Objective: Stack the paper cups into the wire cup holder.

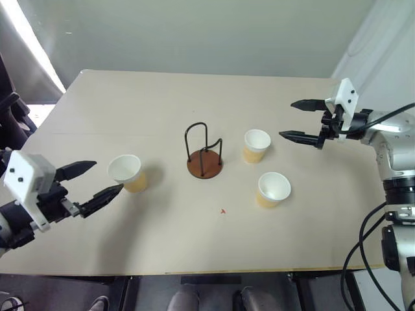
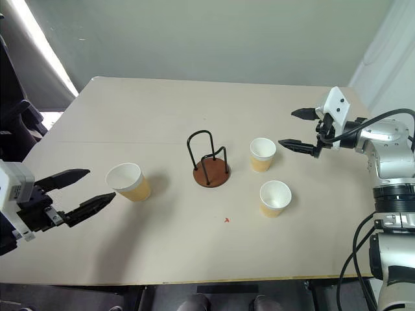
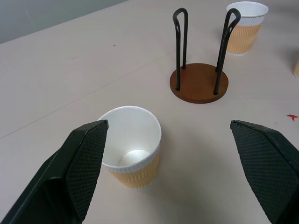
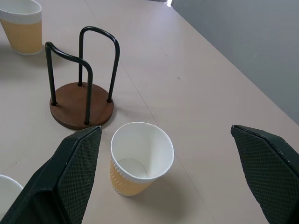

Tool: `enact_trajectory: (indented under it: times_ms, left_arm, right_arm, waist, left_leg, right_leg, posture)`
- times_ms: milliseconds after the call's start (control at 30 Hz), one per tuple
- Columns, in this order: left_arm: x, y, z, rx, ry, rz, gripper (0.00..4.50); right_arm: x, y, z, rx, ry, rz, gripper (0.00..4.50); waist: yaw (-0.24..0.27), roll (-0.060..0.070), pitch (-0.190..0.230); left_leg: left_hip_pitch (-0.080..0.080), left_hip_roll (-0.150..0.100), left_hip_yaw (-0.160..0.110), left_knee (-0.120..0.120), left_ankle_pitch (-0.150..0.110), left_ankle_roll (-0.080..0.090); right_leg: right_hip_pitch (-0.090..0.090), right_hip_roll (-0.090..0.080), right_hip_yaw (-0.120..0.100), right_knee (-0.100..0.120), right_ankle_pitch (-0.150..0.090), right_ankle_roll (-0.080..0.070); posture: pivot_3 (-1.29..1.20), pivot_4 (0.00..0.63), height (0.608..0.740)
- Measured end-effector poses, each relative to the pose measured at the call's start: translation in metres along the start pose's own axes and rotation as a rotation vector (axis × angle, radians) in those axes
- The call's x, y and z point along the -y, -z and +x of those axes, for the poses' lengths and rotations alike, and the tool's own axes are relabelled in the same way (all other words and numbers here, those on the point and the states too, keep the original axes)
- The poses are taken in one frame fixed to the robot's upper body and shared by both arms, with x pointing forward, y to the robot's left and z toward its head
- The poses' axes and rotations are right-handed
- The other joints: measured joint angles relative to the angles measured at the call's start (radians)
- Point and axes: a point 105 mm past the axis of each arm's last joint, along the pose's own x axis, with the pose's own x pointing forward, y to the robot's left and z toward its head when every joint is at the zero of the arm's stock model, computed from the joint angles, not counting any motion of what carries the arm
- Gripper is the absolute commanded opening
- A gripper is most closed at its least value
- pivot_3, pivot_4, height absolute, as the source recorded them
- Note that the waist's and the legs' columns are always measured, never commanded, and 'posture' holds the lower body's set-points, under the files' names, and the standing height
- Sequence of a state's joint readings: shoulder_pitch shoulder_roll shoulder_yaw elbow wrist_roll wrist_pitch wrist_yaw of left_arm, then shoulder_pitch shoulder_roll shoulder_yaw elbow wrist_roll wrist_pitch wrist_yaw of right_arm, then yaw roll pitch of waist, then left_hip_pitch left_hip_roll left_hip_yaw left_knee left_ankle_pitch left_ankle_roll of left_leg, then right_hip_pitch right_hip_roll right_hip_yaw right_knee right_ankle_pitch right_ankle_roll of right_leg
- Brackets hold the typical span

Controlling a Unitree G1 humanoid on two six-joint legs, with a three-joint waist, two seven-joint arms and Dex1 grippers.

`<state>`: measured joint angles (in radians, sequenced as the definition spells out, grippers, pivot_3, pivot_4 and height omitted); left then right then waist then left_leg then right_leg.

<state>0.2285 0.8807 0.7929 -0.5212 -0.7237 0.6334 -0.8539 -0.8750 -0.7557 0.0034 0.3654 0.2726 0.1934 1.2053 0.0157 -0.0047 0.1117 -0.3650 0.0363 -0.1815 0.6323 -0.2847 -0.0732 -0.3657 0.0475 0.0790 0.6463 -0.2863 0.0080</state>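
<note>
Just ahead of the open left claw (image 1: 94,178), a paper cup (image 1: 126,172).

Cup (image 3: 132,148) upright before spread fingers (image 3: 79,168).

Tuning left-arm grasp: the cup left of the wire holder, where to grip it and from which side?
Grip the left paper cup across its tapered wall just under the rolled rim, coming in level from the robot's left. It stands upright, mouth up, apart from the wire cup holder, and the left gripper already faces it with jaws open wider than the cup.
</note>
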Motion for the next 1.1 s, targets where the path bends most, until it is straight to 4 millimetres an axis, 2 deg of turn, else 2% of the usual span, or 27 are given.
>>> enact_trajectory:
  times_ms: [400, 600, 767, 900, 1000, 1100]
  left_arm:
    - [0.004, 0.000, 0.001, -0.001, 0.029, -0.005, 4.46]
    - [0.006, -0.002, 0.002, -0.005, 0.057, 0.010, 4.46]
    - [0.014, -0.005, 0.011, -0.005, 0.106, 0.029, 4.46]
    - [0.018, -0.003, 0.015, -0.044, 0.130, 0.057, 4.46]
    - [0.021, -0.003, 0.017, -0.043, 0.139, 0.063, 4.46]
    - [0.023, -0.004, 0.017, -0.043, 0.144, 0.069, 4.46]
  right_arm:
    - [-0.003, -0.005, 0.000, 0.011, -0.018, -0.002, 4.50]
    - [-0.024, -0.039, 0.007, 0.130, -0.138, -0.048, 4.50]
    - [-0.062, -0.057, 0.045, 0.206, -0.285, -0.064, 4.50]
    - [-0.083, -0.052, 0.089, 0.137, -0.294, -0.115, 4.50]
    - [-0.092, -0.048, 0.114, 0.094, -0.278, -0.174, 4.50]
    - [-0.098, -0.044, 0.123, 0.079, -0.285, -0.197, 4.50]
  waist:
    - [0.000, 0.000, 0.000]
    - [-0.003, 0.000, 0.000]
    - [-0.010, -0.001, 0.000]
    - [-0.017, -0.001, 0.000]
    - [-0.017, -0.001, -0.001]
    - [-0.009, -0.002, -0.001]
  left_leg:
    - [0.000, 0.000, 0.001, 0.000, 0.000, 0.000]
    - [0.000, 0.000, 0.004, 0.000, 0.000, 0.000]
    - [0.002, 0.001, 0.003, 0.002, 0.000, 0.000]
    - [0.004, 0.001, 0.000, 0.002, 0.000, 0.000]
    - [0.001, 0.001, -0.001, 0.003, 0.000, 0.000]
    - [-0.002, 0.001, -0.001, 0.004, 0.000, 0.000]
  right_leg:
    - [0.000, 0.000, 0.000, 0.000, 0.000, 0.000]
    - [0.000, 0.001, 0.001, 0.000, 0.000, 0.000]
    - [-0.001, 0.001, 0.002, 0.000, 0.000, 0.000]
    - [-0.001, 0.001, 0.003, 0.002, 0.000, 0.000]
    - [-0.004, 0.001, 0.003, 0.002, 0.000, 0.000]
    - [-0.006, 0.001, 0.003, 0.002, 0.000, 0.000]
  posture:
    - [0.00, 0.150, 0.740]
    - [0.00, 0.150, 0.740]
    - [0.00, 0.150, 0.740]
    - [0.00, 0.150, 0.740]
    - [0.00, 0.150, 0.740]
    - [0.00, 0.150, 0.740]
